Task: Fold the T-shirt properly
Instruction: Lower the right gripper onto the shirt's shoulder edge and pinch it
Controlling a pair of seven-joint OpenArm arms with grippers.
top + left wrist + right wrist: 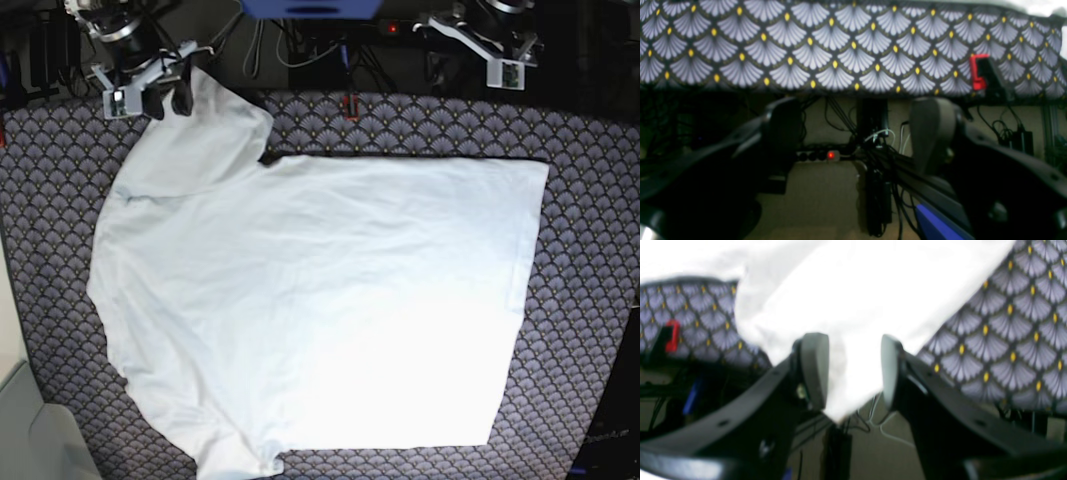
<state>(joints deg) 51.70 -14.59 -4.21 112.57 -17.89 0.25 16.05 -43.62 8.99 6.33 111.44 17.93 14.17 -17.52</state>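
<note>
You're looking at a robot lab setup, counter [600,200] draped in fan-patterned cloth, tangled black cables [873,156] beneath it, a power strip [820,155] with its red light glowing, a red clamp [978,71] gripping the edge.

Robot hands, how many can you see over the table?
2. The right hand is at the table's far edge, open above a corner of the plain white cloth T-shirt. The left hand hangs open past the far edge, holding nothing.

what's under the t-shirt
The T-shirt lies spread on a fan-patterned tablecloth, which shows all around it. Whatever lies beneath the shirt's middle is covered and can't be seen.
</note>
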